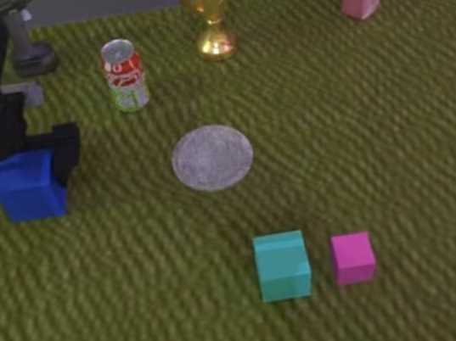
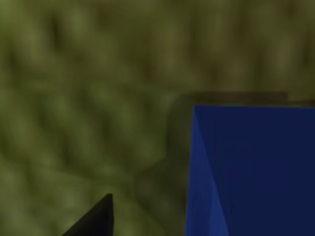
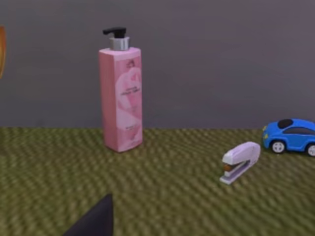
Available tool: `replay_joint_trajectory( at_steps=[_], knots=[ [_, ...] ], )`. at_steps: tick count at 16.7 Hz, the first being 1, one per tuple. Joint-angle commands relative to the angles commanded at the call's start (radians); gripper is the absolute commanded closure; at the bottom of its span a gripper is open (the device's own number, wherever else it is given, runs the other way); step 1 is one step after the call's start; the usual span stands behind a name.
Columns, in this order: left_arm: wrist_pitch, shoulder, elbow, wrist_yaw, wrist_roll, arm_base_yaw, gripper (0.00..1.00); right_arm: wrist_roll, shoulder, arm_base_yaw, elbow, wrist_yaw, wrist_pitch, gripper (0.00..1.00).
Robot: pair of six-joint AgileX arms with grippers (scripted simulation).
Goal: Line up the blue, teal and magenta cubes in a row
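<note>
The left gripper (image 1: 18, 159) was found at the far left of the table, its dark fingers (image 1: 64, 148) set on either side of the blue cube (image 1: 29, 187). The fingers sat wider apart than the cube; they were not gripping it, as a gap of mat showed between one fingertip and the cube. In the left wrist view the cube's blue face (image 2: 256, 172) filled only the lower right of the frame, with one black fingertip (image 2: 96, 219) at the lower left and the green mat (image 1: 377, 131) behind.

Well away from the gripper, toward the near right, the teal cube (image 1: 283, 266) and the magenta cube (image 1: 353, 257) were seen just beside each other, already level in a row. Between them and the gripper lay a grey disc (image 1: 212, 157); a soda can (image 1: 125, 74) stood just beyond the gripper.

The step in hand was judged to be the pickup of the blue cube. What was called for next: a firm squeeze, a lift, then a carry past the disc to the open spot left of the teal cube, in line with it.

The right arm was not seen from above; its wrist view was aimed at a pink pump bottle (image 3: 121, 98), a stapler (image 3: 240, 161) and a toy car (image 3: 290, 135).
</note>
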Motion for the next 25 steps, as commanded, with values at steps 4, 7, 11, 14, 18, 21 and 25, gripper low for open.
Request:
replay_joint_trajectory(
  at_steps=[4,7,11,14,18,21,25],
  knots=[
    [0.032,0.012,-0.026,0.0,0.0,0.0,0.0,0.0,0.0,0.0,0.0,0.0,0.0,0.0],
    [0.032,0.012,-0.026,0.0,0.0,0.0,0.08,0.0,0.0,0.0,0.0,0.0,0.0,0.0],
    [0.032,0.012,-0.026,0.0,0.0,0.0,0.38,0.0,0.0,0.0,0.0,0.0,0.0,0.0],
    [0.032,0.012,-0.026,0.0,0.0,0.0,0.6,0.0,0.0,0.0,0.0,0.0,0.0,0.0],
    [0.032,0.012,-0.026,0.0,0.0,0.0,0.9,0.0,0.0,0.0,0.0,0.0,0.0,0.0],
    [0.032,0.012,-0.026,0.0,0.0,0.0,1.0,0.0,0.0,0.0,0.0,0.0,0.0,0.0],
    [0.032,0.012,-0.026,0.0,0.0,0.0,1.0,0.0,0.0,0.0,0.0,0.0,0.0,0.0]
  ],
)
